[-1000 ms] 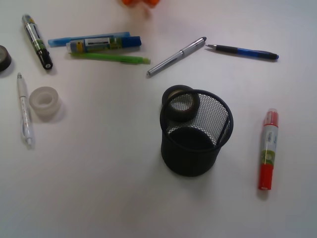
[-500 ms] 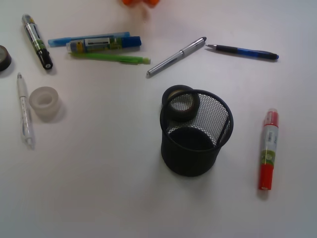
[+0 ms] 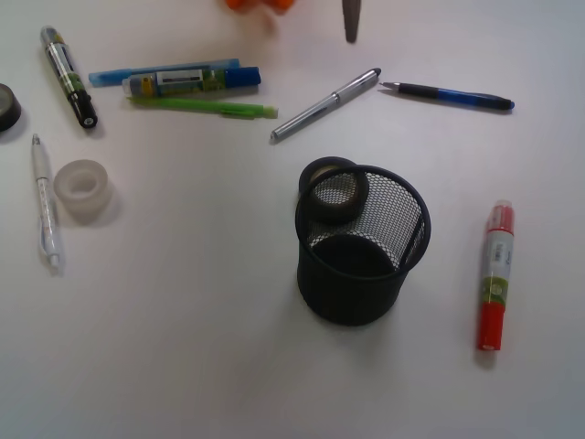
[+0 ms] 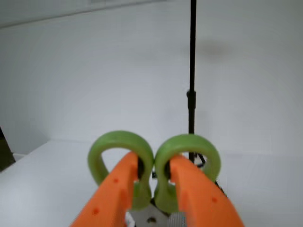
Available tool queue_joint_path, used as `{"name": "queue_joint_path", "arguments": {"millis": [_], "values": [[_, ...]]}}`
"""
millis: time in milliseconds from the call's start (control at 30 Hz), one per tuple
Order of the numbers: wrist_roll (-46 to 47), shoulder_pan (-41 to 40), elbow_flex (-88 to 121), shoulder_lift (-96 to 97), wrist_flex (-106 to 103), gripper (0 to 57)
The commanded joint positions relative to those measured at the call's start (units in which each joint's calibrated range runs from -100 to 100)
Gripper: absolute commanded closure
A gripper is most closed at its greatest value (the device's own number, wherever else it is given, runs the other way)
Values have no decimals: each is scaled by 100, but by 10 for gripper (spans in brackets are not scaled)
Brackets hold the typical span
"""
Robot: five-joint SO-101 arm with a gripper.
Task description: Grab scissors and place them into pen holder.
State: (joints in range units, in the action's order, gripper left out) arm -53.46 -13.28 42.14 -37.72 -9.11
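Observation:
In the wrist view my gripper [image 4: 152,163] has its orange fingers [image 4: 116,189] shut on the lime-green loop handles of the scissors [image 4: 120,142], one finger through each loop. In the front view only the grey blade tip of the scissors [image 3: 351,23] shows, hanging down from the top edge, well behind the pen holder. The black mesh pen holder [image 3: 352,293] stands upright at the table's middle, with a black tape roll [image 3: 335,192] lying on the table behind its back-left side. The gripper itself is out of the front view.
Behind the holder lie a silver pen [image 3: 325,103], a blue pen [image 3: 452,95], a green pen [image 3: 206,107] and blue markers [image 3: 187,80]. A red marker [image 3: 494,274] lies to the right. A clear tape roll [image 3: 83,188] and a white pen [image 3: 45,201] are at the left. An orange robot part [image 3: 259,4] shows at the top edge.
The scissors' blade tip has come into the front view at the top edge; it was not in view before. Nothing on the table has moved.

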Motion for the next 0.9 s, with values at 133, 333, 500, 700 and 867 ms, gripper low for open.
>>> {"name": "queue_joint_path", "arguments": {"millis": [133,333,500,700,867], "values": [[-186,1,-328,2178,-3306,572],[-195,-44,-853,3581,-4110,572],[-288,-14,-862,4108,-4399,572],[-303,-29,-799,4210,-4399,487],[-303,-51,-799,4210,-4399,235]]}}
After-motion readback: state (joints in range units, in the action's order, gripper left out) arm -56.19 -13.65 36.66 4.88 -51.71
